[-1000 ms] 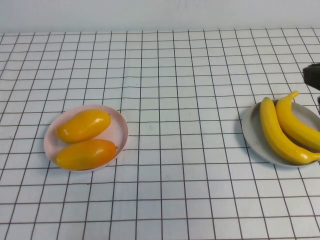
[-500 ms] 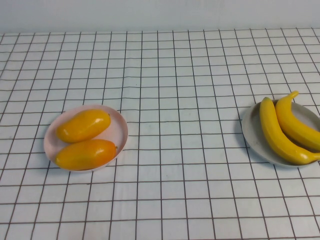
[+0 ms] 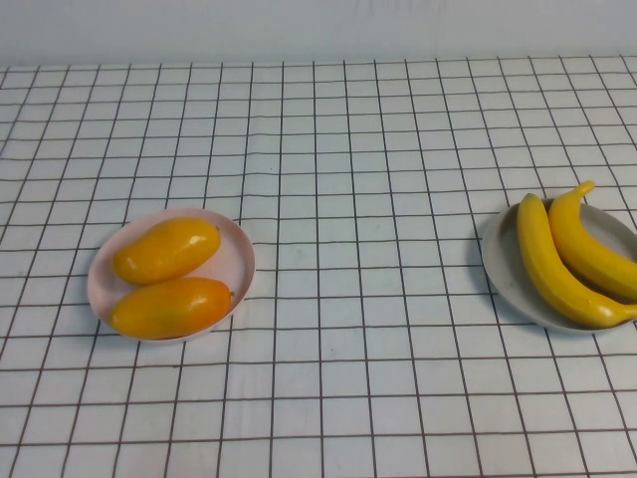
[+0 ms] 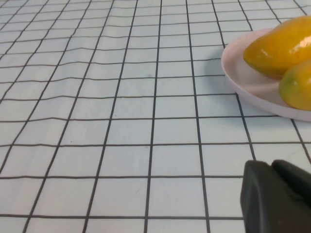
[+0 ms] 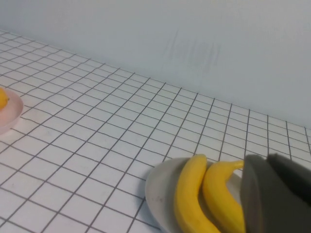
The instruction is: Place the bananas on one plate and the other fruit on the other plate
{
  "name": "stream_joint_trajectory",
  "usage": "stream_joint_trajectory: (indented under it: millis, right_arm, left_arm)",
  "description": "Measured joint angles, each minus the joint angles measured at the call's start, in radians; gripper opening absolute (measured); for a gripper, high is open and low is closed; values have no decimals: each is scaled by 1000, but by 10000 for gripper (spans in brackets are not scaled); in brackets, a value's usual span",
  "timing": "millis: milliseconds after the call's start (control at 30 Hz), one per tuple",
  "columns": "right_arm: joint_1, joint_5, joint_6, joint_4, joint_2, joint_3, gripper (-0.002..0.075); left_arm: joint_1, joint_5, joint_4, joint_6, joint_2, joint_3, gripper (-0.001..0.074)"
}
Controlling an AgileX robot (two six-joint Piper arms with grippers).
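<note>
The two plump, glossy orange-yellow oval fruits lie touching on the round pale pink plate, nearest. Slightly farther, two long curved yellow plastic bananas rest side by side on the round grey-blue plate. All appear light, rigid and slippery; grip each mid-length. Left gripper and right gripper show only in wrist views; both are shut and empty.
</note>
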Motion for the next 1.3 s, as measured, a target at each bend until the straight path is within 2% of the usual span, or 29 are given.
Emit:
stream_joint_trajectory:
  millis: [167, 300, 467, 633, 700, 833, 1067, 1300]
  right_arm:
    - [0, 8, 84, -10, 0, 7, -15]
    - [-16, 10, 241, -127, 0, 37, -15]
    - [-153, -17, 330, -128, -35, 146, -15]
    - [-329, -164, 338, -109, -113, 299, -15]
    - [-357, -205, 338, -85, -125, 346, -15]
    - [-357, -209, 360, -45, -138, 377, -15]
    - [-282, -96, 397, -7, -141, 379, -15]
    - [-267, -78, 397, -5, -141, 379, -15]
  left_arm:
    - [0, 0, 0, 0, 0, 0, -4]
    - [0, 0, 0, 0, 0, 0, -4]
    - [0, 0, 0, 0, 0, 0, -4]
    - [0, 0, 0, 0, 0, 0, -4]
    - [0, 0, 0, 0, 0, 0, -4]
    - [0, 0, 0, 0, 0, 0, -4]
    - [0, 0, 0, 0, 0, 0, -4]
    - [0, 0, 0, 0, 0, 0, -4]
